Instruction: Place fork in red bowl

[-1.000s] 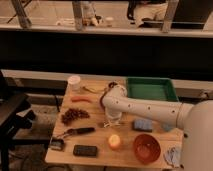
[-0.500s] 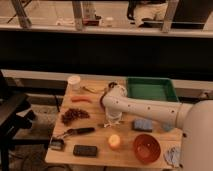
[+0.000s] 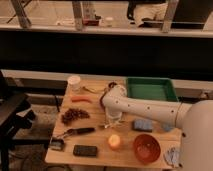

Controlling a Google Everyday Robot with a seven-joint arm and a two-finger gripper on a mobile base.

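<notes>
The gripper (image 3: 114,119) hangs low over the table (image 3: 100,141) (wide or tight, I cannot tell). The red bowl (image 3: 146,148) sits apart.

A pale wooden tabletop (image 3: 95,142) is showing a smooth, matt finish. Near its front right corner, a red bowl (image 3: 146,148) is shining glossy. At the back right corner, a green tray (image 3: 150,89) is looking like smooth plastic. The gripper (image 3: 114,117) is hanging over the tabletop's middle, below the arm's (image 3: 145,107) smooth white shell.

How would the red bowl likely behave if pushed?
The red bowl looks glossy and rigid, so it would probably slide, not bend. It sits low and wide, so tipping seems unlikely. The gripper hangs over the table's middle, apart from it.
</notes>
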